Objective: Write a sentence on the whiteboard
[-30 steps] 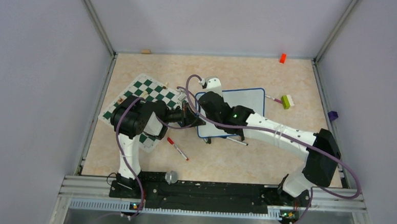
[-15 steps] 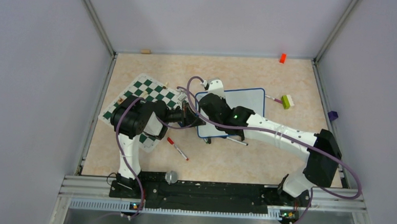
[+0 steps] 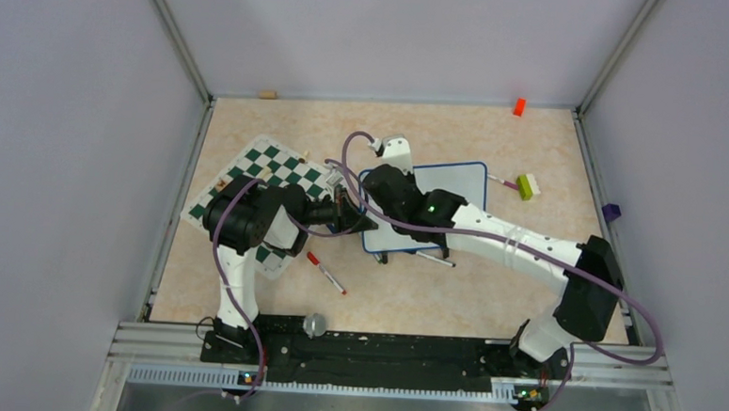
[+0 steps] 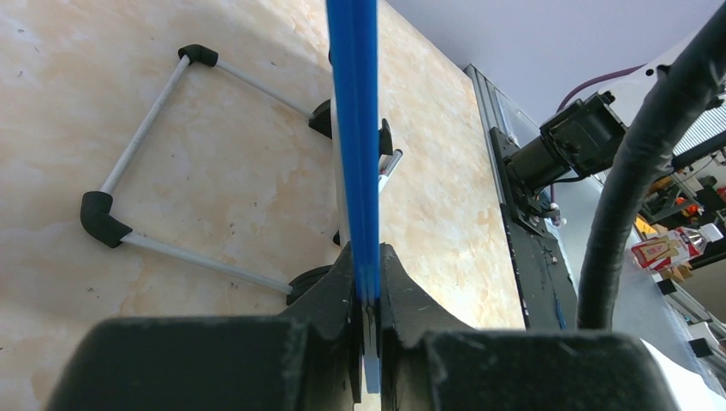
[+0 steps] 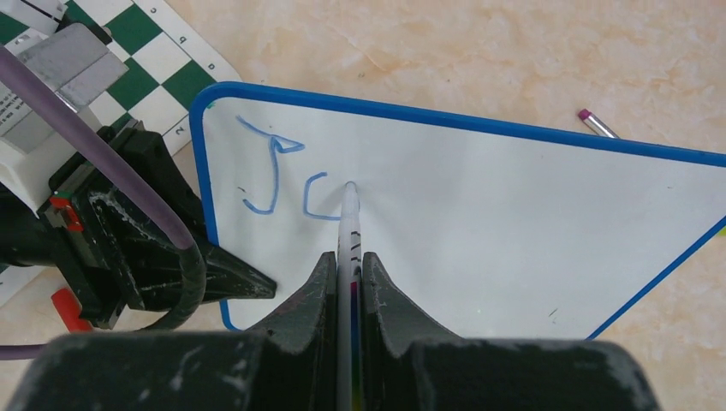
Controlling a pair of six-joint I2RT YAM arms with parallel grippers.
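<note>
While a red pen [image 3: 325,272] lies nearest the arm bases, the left gripper [image 4: 366,257] is pinched tight on the blue frame of the whiteboard [image 5: 514,205], at its nine o'clock edge, mid-table. The right gripper [image 5: 349,261] is clamped on a marker [image 5: 351,218], its tip touching the board beside the sentence [image 5: 272,167], only a blue J and an open curve. A chess mat [image 3: 268,168] lies at the board's nine o'clock.

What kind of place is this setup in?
Likely a robotics lab test cell: left arm and right arm bolted to a metal rail, plain panel walls boxing in the tabletop, loose props like a chess mat and whiteboard.
</note>
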